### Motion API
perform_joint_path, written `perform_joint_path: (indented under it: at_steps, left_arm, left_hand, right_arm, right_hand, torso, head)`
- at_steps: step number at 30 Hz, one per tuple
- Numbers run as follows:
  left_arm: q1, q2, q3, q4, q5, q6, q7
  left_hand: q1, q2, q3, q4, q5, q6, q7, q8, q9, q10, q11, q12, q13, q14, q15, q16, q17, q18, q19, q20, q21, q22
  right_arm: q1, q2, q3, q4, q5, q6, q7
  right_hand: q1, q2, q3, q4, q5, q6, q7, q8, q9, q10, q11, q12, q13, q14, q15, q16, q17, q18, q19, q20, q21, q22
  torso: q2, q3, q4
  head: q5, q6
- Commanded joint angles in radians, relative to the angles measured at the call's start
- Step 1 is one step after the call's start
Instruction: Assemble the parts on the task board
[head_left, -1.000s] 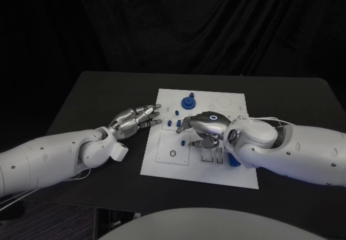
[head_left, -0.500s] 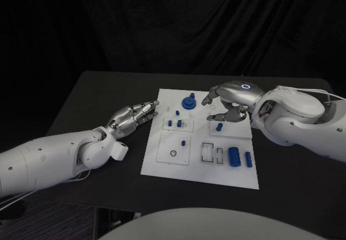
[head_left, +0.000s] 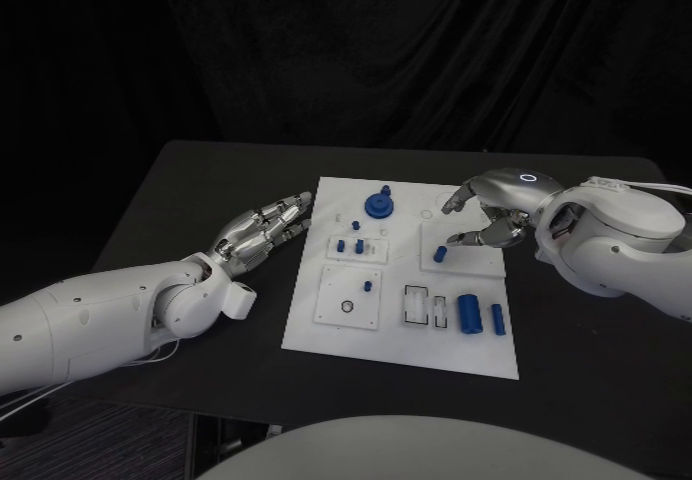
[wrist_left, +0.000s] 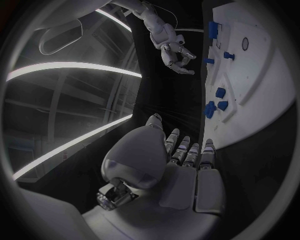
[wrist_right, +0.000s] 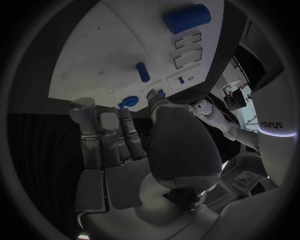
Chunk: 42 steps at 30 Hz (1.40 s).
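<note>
Hovering: right robot hand (head_left: 490, 208) curled, empty, over task board (head_left: 404, 345); left robot hand (head_left: 263, 234) flat, empty.

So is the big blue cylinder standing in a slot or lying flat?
Lying flat: the big blue cylinder rests on its side on the task board.

The scene is dimly lit against black drapery, and the white task board (head_left: 404, 275) is rendered brightest on the dark tabletop (head_left: 188, 210). Soft highlights are seen on the silver robot hand (head_left: 498, 205). Straight edges are bent in the wrist views, where ceiling light strips are stretched into arcs.
</note>
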Motion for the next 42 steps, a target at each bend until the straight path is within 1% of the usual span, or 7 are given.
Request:
perform_joint_path:
  at_steps: [1, 6, 10, 17, 19, 24, 42]
  left_arm:
    - [-0.001, 0.003, 0.001, 0.001, 0.006, -0.017, 0.141]
    - [-0.001, 0.004, 0.001, -0.001, 0.006, -0.019, 0.155]
    - [-0.001, 0.004, 0.001, -0.002, 0.006, -0.026, 0.175]
    - [-0.002, 0.005, 0.001, -0.005, 0.006, -0.044, 0.206]
    - [-0.002, 0.005, 0.001, -0.006, 0.006, -0.045, 0.208]
    - [-0.004, 0.007, 0.001, -0.008, 0.006, -0.043, 0.208]
    - [-0.017, 0.007, 0.001, -0.011, 0.006, -0.036, 0.2]
  left_hand:
    - [0.006, -0.006, -0.01, 0.001, 0.0, -0.009, -0.004, -0.007, -0.001, 0.002, 0.003, 0.001, -0.001, -0.002, 0.002, -0.003, -0.001, -0.031, -0.008, -0.016, -0.004, -0.012]
    - [0.007, -0.01, -0.014, 0.001, 0.0, -0.006, 0.003, -0.006, -0.001, 0.003, -0.019, 0.002, -0.001, -0.002, -0.017, -0.004, -0.001, -0.048, -0.009, -0.052, -0.005, -0.016]
    - [-0.002, -0.019, -0.025, 0.002, -0.004, 0.0, 0.013, -0.005, -0.001, 0.007, -0.071, -0.005, -0.002, -0.002, -0.066, -0.004, -0.001, -0.049, -0.013, -0.101, -0.007, -0.024]
    - [-0.003, -0.029, -0.033, 0.001, -0.007, 0.003, -0.002, -0.005, -0.001, 0.005, -0.107, -0.02, -0.003, -0.002, -0.129, -0.004, -0.001, -0.069, -0.017, -0.184, -0.009, -0.037]
    - [-0.002, -0.028, -0.032, 0.001, -0.006, 0.002, -0.004, -0.006, -0.001, 0.003, -0.108, -0.023, -0.003, -0.002, -0.128, -0.004, -0.001, -0.072, -0.018, -0.186, -0.009, -0.039]
    - [0.004, -0.024, -0.029, 0.001, 0.0, -0.003, -0.002, -0.007, -0.002, -0.004, -0.101, -0.032, -0.004, -0.002, -0.101, -0.004, -0.001, -0.068, -0.021, -0.151, -0.012, -0.05]
    - [0.017, -0.02, -0.023, 0.0, 0.013, -0.008, -0.003, -0.007, -0.002, -0.009, -0.078, -0.04, -0.005, -0.002, -0.067, -0.004, -0.001, -0.064, -0.025, -0.116, -0.014, -0.06]
  right_arm:
    - [-0.014, -0.004, 0.0, 0.003, -0.023, 0.028, -0.044]
    - [-0.038, 0.0, 0.0, -0.009, -0.014, 0.025, -0.035]
    - [-0.055, 0.005, 0.0, -0.018, -0.005, 0.009, -0.02]
    - [-0.082, 0.014, 0.0, -0.029, 0.008, -0.013, 0.009]
    - [-0.086, 0.017, 0.0, -0.032, 0.01, -0.013, 0.014]
    - [-0.096, 0.028, 0.0, -0.041, 0.013, -0.012, 0.026]
    - [-0.105, 0.06, 0.0, -0.058, 0.027, -0.055, 0.062]
  right_hand:
    - [-0.004, -0.006, -0.008, -0.001, -0.005, -0.004, -0.003, -0.006, -0.005, 0.016, -0.001, -0.013, -0.01, 0.009, 0.001, 0.0, -0.004, -0.02, 0.01, 0.001, 0.005, 0.093]
    - [0.008, 0.003, -0.002, -0.003, -0.006, -0.003, 0.027, -0.013, -0.017, 0.06, -0.006, -0.039, -0.032, 0.013, -0.003, -0.003, -0.007, -0.02, 0.013, -0.003, 0.006, 0.093]
    - [0.016, 0.009, 0.002, -0.003, -0.006, 0.006, 0.042, -0.011, -0.021, 0.085, -0.01, -0.051, -0.041, 0.014, -0.006, -0.007, -0.011, -0.019, 0.014, -0.005, 0.003, 0.092]
    - [0.061, 0.029, 0.021, -0.009, 0.001, 0.012, 0.056, -0.013, -0.032, 0.145, -0.02, -0.074, -0.049, 0.015, -0.015, -0.014, -0.017, -0.019, 0.016, -0.012, -0.002, 0.092]
    - [0.069, 0.032, 0.024, -0.011, 0.006, 0.013, 0.057, -0.012, -0.033, 0.149, -0.02, -0.077, -0.049, 0.016, -0.015, -0.014, -0.017, -0.019, 0.016, -0.013, -0.003, 0.091]
    - [0.144, 0.049, 0.06, -0.038, 0.131, 0.026, 0.056, -0.01, -0.041, 0.188, -0.024, -0.11, -0.049, 0.016, -0.02, -0.021, -0.021, -0.019, 0.018, -0.018, -0.007, 0.092]
    - [0.166, 0.046, 0.121, -0.043, 0.156, 0.076, 0.064, 0.01, -0.038, 0.283, -0.035, -0.142, -0.046, 0.028, -0.03, -0.015, -0.01, -0.023, 0.03, -0.029, 0.017, 0.099]
  torso:
    - [0.001, 0.0046, 0.0027]
    - [0.003, 0.0055, 0.0019]
    - [0.003, 0.005, -0.0009]
    - [0.001, 0.0044, -0.0012]
    - [0.001, 0.0046, -0.0011]
    - [0.0, 0.0046, -0.0001]
    - [0.001, 0.0031, -0.0001]
  head:
    - [-0.005, 0.0]
    - [-0.005, 0.0]
    - [-0.003, 0.0]
    - [-0.003, 0.0]
    - [-0.003, 0.0]
    - [-0.004, 0.0]
    - [-0.004, 0.0]
